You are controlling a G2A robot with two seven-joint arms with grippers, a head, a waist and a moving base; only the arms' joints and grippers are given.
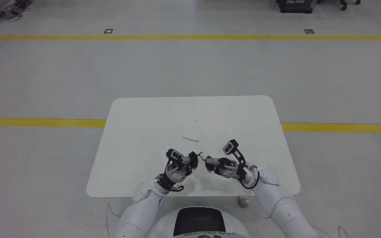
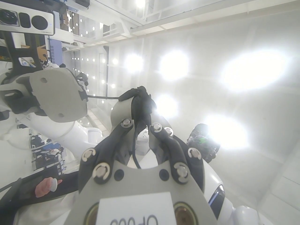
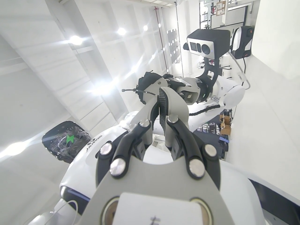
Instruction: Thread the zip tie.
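A thin black zip tie (image 1: 201, 156) spans the small gap between my two grippers, a little above the front part of the white table (image 1: 149, 119). My left gripper (image 1: 191, 159) is shut on the zip tie (image 2: 103, 97). One end of the tie trails back between the fingers (image 2: 121, 127) toward the palm, and a straight stretch runs across to my right gripper (image 2: 83, 94). In the right wrist view my right gripper (image 3: 159, 97) is shut where the zip tie (image 3: 138, 91) meets its tips. The tie's free end pokes out past my left gripper (image 3: 145, 84).
A second black zip tie (image 1: 190, 139) lies loose on the table, just beyond the grippers toward the middle. The table's front edge (image 1: 178, 195) is close beneath both wrists. Bare tabletop stretches toward the far edge and to both sides.
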